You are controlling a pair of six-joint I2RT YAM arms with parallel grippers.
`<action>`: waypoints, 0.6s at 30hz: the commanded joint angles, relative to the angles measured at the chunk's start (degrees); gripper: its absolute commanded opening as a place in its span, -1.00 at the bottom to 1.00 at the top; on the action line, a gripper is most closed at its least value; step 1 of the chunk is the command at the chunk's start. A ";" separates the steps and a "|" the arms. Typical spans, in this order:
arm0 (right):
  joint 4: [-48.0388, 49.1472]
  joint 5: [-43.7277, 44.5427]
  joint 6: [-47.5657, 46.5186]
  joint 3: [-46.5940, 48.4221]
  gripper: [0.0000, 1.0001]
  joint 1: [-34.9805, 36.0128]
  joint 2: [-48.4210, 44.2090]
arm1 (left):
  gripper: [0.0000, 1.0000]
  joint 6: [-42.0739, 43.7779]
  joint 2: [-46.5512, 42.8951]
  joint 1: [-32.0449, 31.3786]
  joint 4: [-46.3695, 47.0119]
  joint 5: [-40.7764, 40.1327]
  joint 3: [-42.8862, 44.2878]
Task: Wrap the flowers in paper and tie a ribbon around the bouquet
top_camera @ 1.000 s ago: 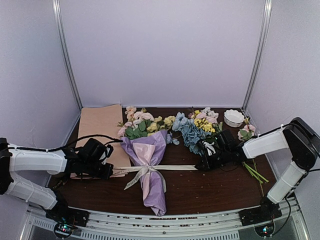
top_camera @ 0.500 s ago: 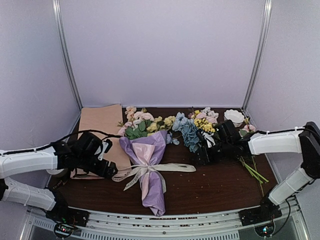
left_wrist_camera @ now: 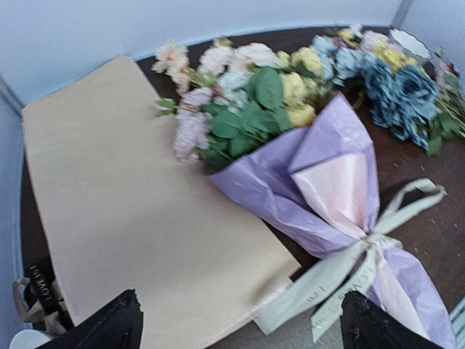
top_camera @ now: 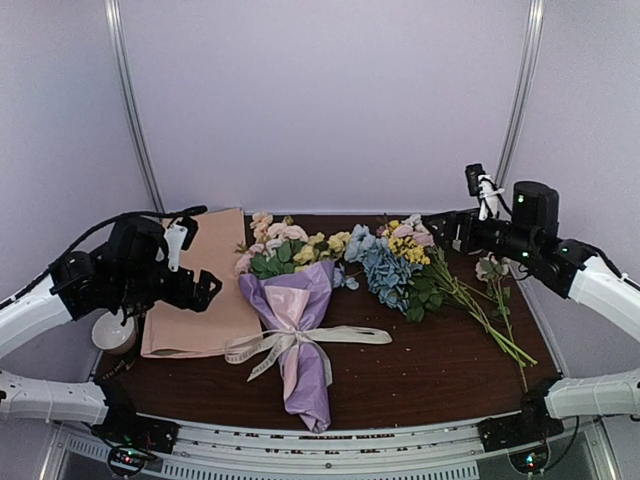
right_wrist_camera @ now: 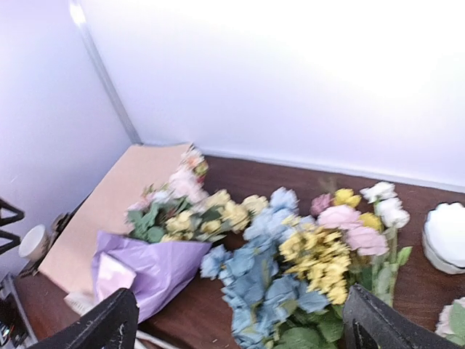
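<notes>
The bouquet (top_camera: 300,330) lies mid-table, a cone of lilac and pink paper (left_wrist_camera: 327,174) with the pink and yellow flowers (top_camera: 285,250) at its far, wide end. The cream ribbon (top_camera: 300,342) is knotted round the cone's waist, its ends slack on the table. My left gripper (top_camera: 195,258) hangs open above the tan sheets, left of the bouquet, holding nothing. My right gripper (top_camera: 447,232) is open and raised at the back right, over the loose bunch. Both wrist views show wide-apart fingertips (left_wrist_camera: 116,327) (right_wrist_camera: 102,323) with the bouquet (right_wrist_camera: 145,269) beyond them.
Tan-peach paper sheets (top_camera: 195,285) lie at the left, touching the bouquet's side. A loose bunch with blue hydrangeas (top_camera: 390,265) and long green stems (top_camera: 490,320) lies to the right. A white bowl (top_camera: 467,235) stands at the back right. A white cup (top_camera: 113,333) sits at the left edge.
Both grippers have opened, let go of the ribbon ends, and lifted up and away from the bouquet, left arm to the left, right arm to the back right. The ribbon ends went slack.
</notes>
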 commanded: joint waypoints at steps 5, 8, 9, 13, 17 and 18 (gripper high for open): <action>14.94 14.01 4.30 -10.84 0.99 -14.26 -4.42 | 0.96 0.83 4.79 15.80 4.79 -12.64 -0.87; 21.88 17.89 4.54 -16.99 1.00 -17.74 -6.06 | 0.96 0.23 5.17 22.63 10.50 -16.82 -4.60; 22.72 19.39 4.36 -18.49 0.99 -18.39 -6.38 | 0.95 0.48 5.17 23.93 12.64 -19.12 -6.61; 24.87 26.57 2.70 -22.83 1.00 -18.86 -5.88 | 0.96 5.18 5.14 25.35 21.29 -30.51 -12.00; 26.96 31.84 2.33 -25.59 1.00 -18.94 -3.75 | 0.96 7.24 5.96 25.45 27.39 -39.82 -15.93; 28.47 32.30 2.56 -26.42 0.99 -18.89 -3.52 | 0.96 7.25 6.22 25.48 29.54 -41.93 -17.26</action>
